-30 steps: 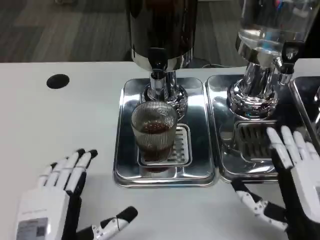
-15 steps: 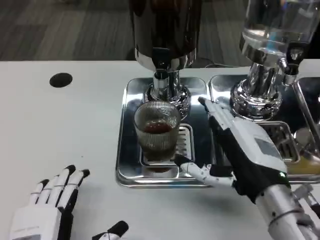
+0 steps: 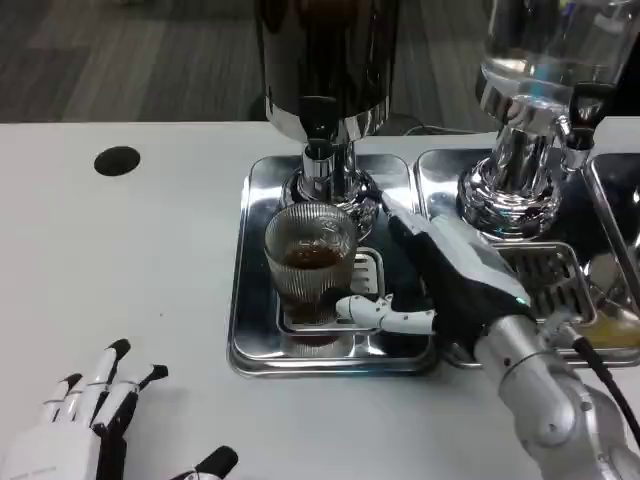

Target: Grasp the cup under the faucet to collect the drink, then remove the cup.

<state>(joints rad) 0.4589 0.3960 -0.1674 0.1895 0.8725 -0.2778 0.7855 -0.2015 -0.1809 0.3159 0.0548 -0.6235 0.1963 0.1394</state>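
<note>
White table, with a dark dispenser at the back and a steel tray below its faucet. Beside it, a clear dispenser on a second tray. Right hand now in over the tray, moved closer to the cup since half a second ago, fingers spread along the cup's right side, thumb near its base; not yet closed, contact hard to judge. Left hand low at the near edge, spread, holding nothing, drawn back a little further. Cup upright on the grate under the faucet, dark drink already inside. Probably next: closing the grasp, then lifting away.
</note>
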